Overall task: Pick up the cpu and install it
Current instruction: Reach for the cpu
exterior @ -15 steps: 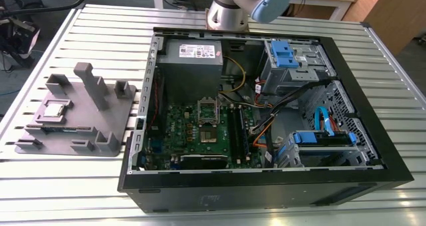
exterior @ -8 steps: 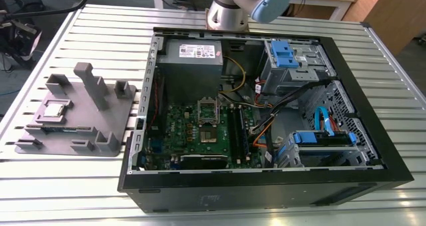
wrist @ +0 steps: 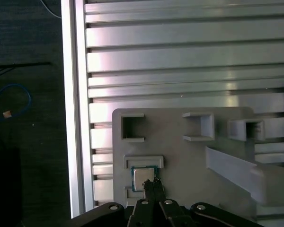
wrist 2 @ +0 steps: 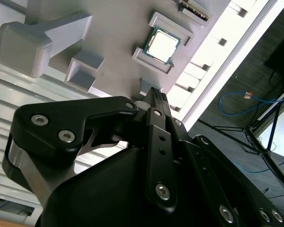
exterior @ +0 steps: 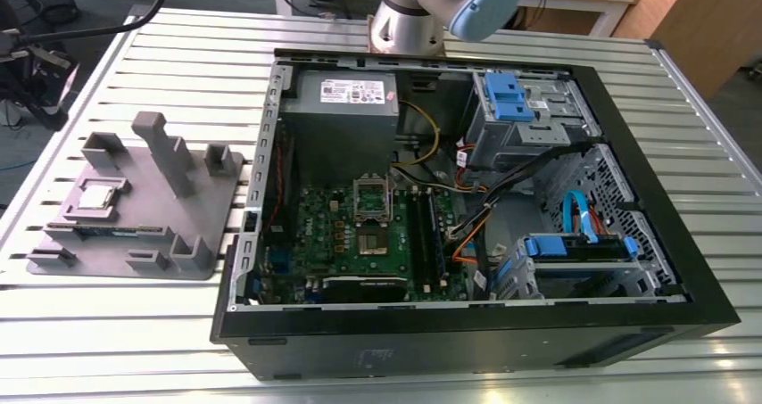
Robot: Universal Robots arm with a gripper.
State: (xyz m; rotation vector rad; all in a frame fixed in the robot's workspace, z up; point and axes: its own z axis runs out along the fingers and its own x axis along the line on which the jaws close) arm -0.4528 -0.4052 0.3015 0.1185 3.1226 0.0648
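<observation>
**Closed gripper hovering over the cpu in its tray**

The gripper [wrist 2: 154, 93] is hanging above the grey moulded tray [wrist 2: 118, 28] with its two fingers pressed together in a narrow pinch, gripping nothing. The cpu [wrist 2: 162, 46] is lying flat, silver top up, in a square walled pocket of the tray, just ahead of the gripper's tips and beneath them. In the first wrist view the gripper [wrist: 150, 183] is overlapping the near edge of the cpu [wrist: 143, 177]. The second wrist view is showing bare tray between the two. A tall post [wrist 2: 28, 45] is standing off to one side of the gripper. In the exterior view the cpu [exterior: 98, 194] is sitting in the tray [exterior: 143, 243] on the slatted aluminium table [exterior: 178, 56]. The open computer case [exterior: 666, 270], with its socket frame [exterior: 371, 203], is lying close beside the tray.
</observation>
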